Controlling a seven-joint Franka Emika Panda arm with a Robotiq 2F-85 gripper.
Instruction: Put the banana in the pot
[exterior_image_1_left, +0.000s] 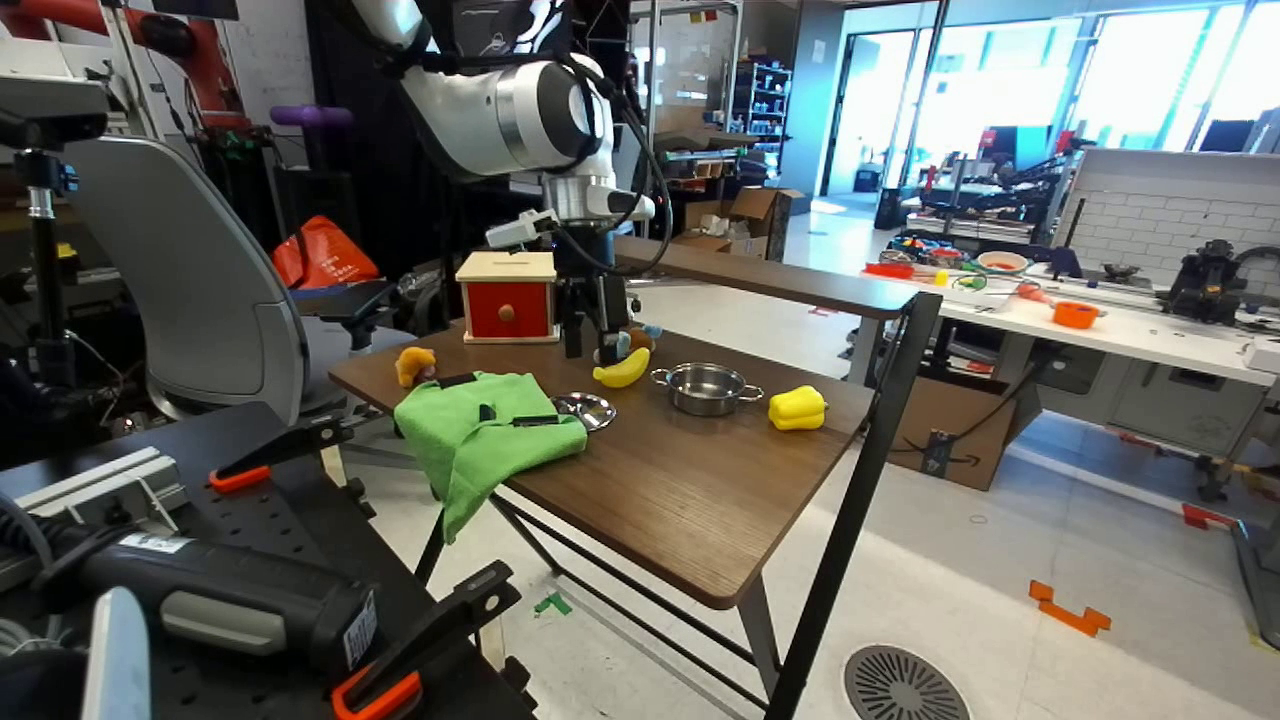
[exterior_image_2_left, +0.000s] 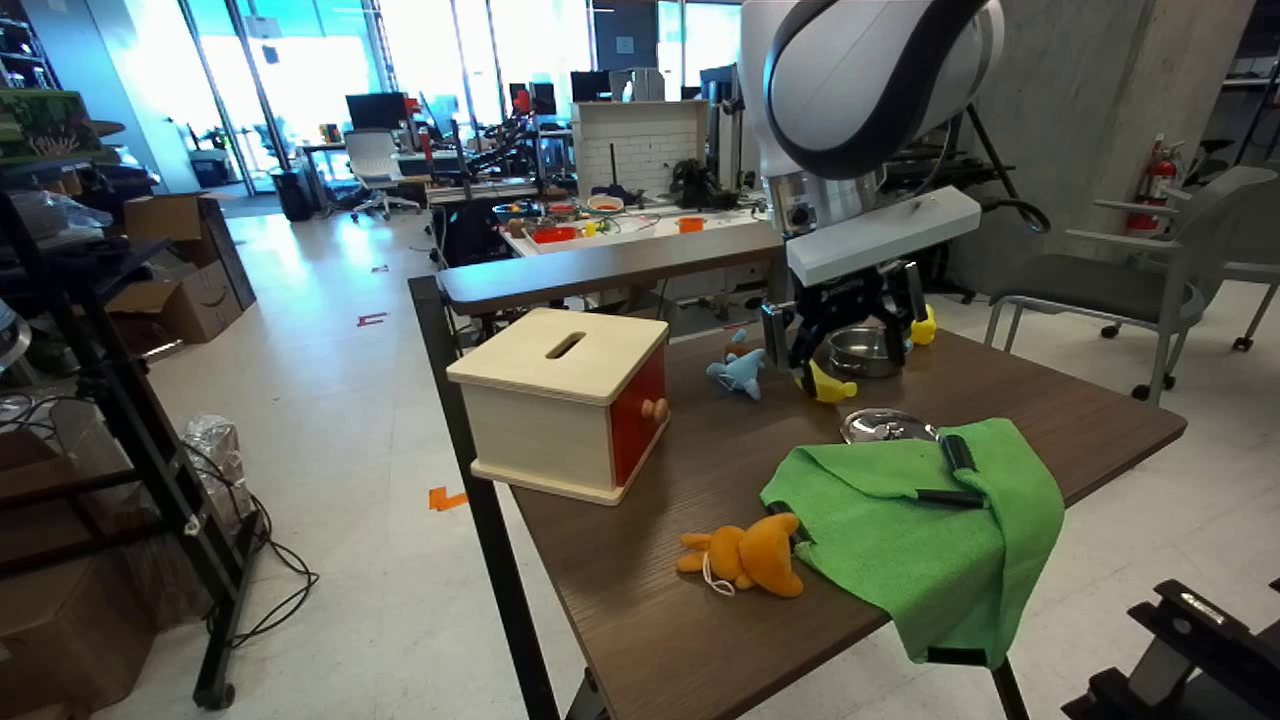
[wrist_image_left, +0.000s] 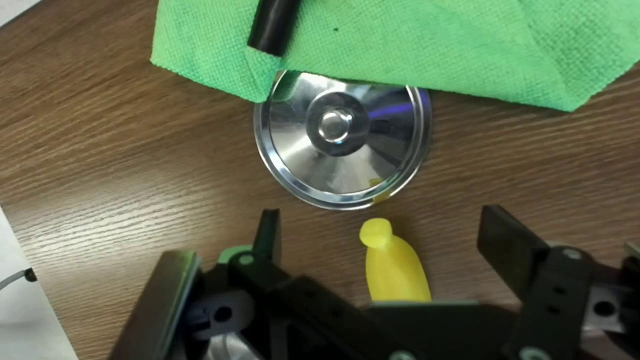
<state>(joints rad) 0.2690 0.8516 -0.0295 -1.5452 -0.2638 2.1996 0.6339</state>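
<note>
The yellow banana lies on the wooden table in both exterior views (exterior_image_1_left: 622, 369) (exterior_image_2_left: 831, 386). In the wrist view its stem end (wrist_image_left: 397, 270) shows between the fingers; the gripper body hides the rest. My gripper is open and empty in both exterior views (exterior_image_1_left: 592, 350) (exterior_image_2_left: 848, 365), pointing down just over the banana. In the wrist view its two fingers (wrist_image_left: 380, 215) stand wide apart, one on each side of the banana, not touching it. The uncovered metal pot stands beside the banana in both exterior views (exterior_image_1_left: 706, 391) (exterior_image_2_left: 862, 353).
A metal lid (wrist_image_left: 345, 150) lies by the banana's stem, partly under a green cloth (wrist_image_left: 425, 45). A wooden box with a red front (exterior_image_1_left: 507, 305), a yellow pepper (exterior_image_1_left: 797, 408), a blue toy (exterior_image_2_left: 738, 374) and an orange toy (exterior_image_2_left: 745, 555) are on the table.
</note>
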